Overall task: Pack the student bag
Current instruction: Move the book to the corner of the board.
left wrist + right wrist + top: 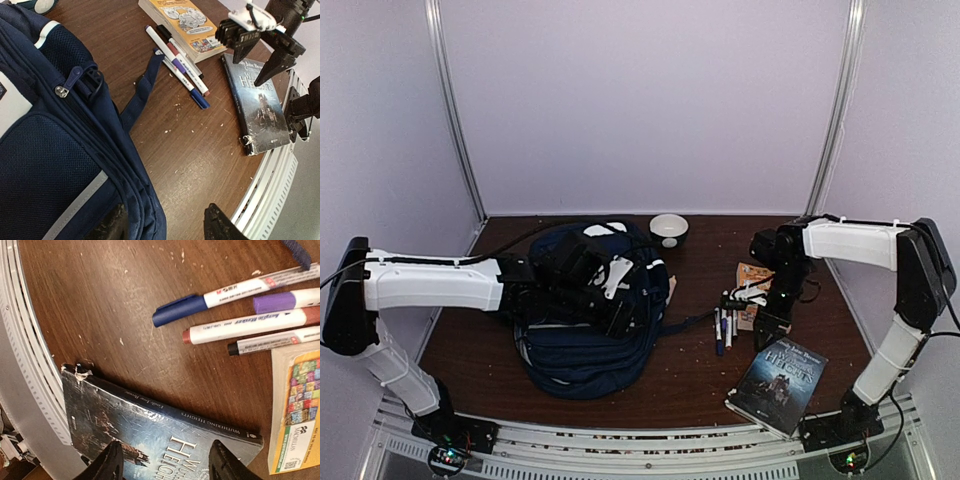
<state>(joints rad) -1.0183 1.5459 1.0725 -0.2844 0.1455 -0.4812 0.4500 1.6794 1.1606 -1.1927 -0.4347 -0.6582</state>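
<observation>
The navy student bag (585, 320) lies flat left of centre; its zip and grey stripe fill the left wrist view (60, 165). My left gripper (605, 300) hovers over the bag's right edge, open and empty, one finger (107, 227) above the fabric. A dark Wuthering Heights book (782, 372) lies front right, also in the left wrist view (257, 107) and the right wrist view (165, 435). My right gripper (772, 322) is open just above the book's cover, fingers (107, 465) apart. Several markers (725, 322) and a yellow book (752, 285) lie beside it.
A white bowl (668, 229) stands at the back centre. A bag strap (142, 90) trails toward the markers (245, 325). The yellow book (187, 22) lies by the markers. The slatted table edge (620, 445) runs along the front. Crumbs dot the wooden table (690, 380).
</observation>
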